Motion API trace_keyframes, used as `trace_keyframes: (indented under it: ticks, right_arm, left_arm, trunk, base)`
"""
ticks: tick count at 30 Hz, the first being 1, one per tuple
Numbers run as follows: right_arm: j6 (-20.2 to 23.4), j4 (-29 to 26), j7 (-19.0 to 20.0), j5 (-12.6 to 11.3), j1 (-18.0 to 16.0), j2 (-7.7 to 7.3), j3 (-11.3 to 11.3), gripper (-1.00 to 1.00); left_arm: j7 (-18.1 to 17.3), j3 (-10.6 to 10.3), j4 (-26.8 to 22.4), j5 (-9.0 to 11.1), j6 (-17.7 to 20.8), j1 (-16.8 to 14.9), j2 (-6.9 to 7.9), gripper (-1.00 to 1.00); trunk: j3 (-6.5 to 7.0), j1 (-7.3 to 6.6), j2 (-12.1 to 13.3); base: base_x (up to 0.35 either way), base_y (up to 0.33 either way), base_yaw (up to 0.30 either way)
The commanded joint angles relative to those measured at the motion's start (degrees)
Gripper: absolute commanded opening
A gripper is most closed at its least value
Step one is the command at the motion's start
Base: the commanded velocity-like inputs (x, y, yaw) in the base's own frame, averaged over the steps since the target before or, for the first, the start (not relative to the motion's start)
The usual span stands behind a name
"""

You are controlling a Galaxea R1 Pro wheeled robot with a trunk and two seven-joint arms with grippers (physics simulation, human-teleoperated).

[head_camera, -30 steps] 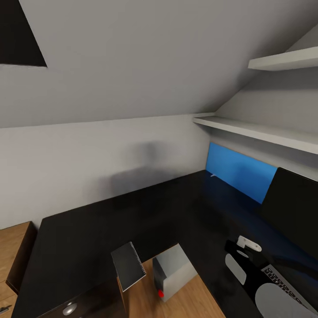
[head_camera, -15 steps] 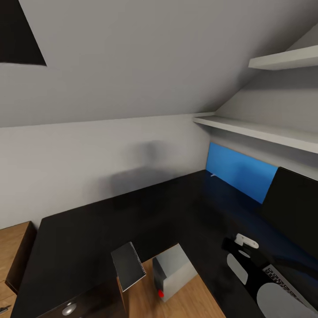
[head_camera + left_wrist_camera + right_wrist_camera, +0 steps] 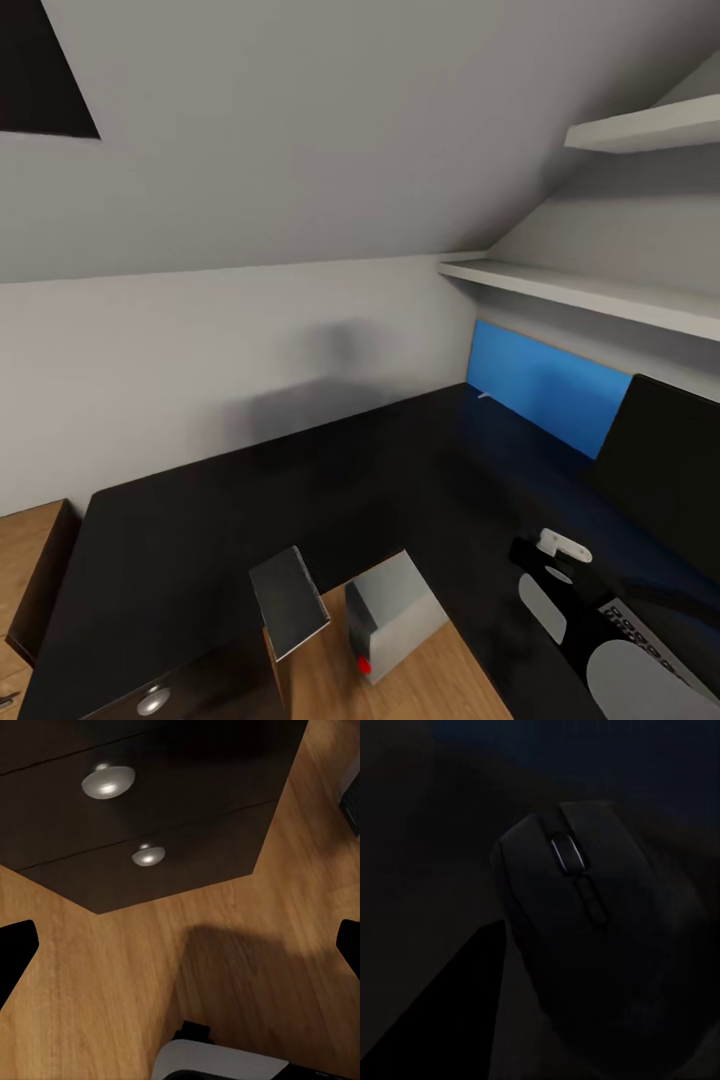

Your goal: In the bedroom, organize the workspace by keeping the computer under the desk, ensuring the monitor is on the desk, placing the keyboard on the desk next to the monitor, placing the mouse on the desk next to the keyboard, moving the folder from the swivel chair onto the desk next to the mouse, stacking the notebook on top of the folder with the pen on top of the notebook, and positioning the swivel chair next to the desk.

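Right gripper [image 3: 547, 1020] over mouse [image 3: 585, 937] on desk [image 3: 250, 500]; grip state unclear; I settle it beside keyboard [image 3: 650, 640].

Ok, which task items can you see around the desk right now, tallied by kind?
monitor: 1
keyboard, partly hidden: 1
mouse: 1
notebook: 1
computer: 1
Total: 5
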Motion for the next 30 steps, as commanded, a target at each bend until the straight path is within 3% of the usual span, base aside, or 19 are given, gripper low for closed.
trace_keyframes:
  ticks: [1, 10, 17, 30]
  right_arm:
    - [-0.3, 0.0, -0.3, -0.6, -0.1, -0.09, 0.5, -1.00]
    - [-0.2, 0.2, -0.4, -0.6, -0.1, -0.14, 0.4, -1.00]
    - [-0.3, 5.6, -0.5, -0.8, -2.8, -0.14, 0.2, -1.00]
    - [-0.3, 6.1, -0.5, -0.8, -3.0, -0.14, 0.2, -1.00]
  left_arm:
    - [0.4, -0.5, 0.0, 0.5, -0.2, 0.0, 0.04, 1.00]
    - [0.4, -0.6, 0.0, 0.5, -0.2, 0.0, 0.04, 1.00]
    - [0.4, -0.6, 0.0, 0.5, -0.2, 0.0, 0.06, 1.00]
    - [0.4, -0.6, 0.0, 0.5, -0.2, 0.0, 0.06, 1.00]
  trunk:
    - [-0.28, 0.24, -0.5]
    - [-1.89, 2.22, -4.1]
    - [-3.15, 3.75, -6.9]
    - [-5.48, 6.61, -12.1]
  base:
    - [0.000, 0.000, 0.000]
    - [0.000, 0.000, 0.000]
    - [0.000, 0.000, 0.000]
    - [0.000, 0.000, 0.000]
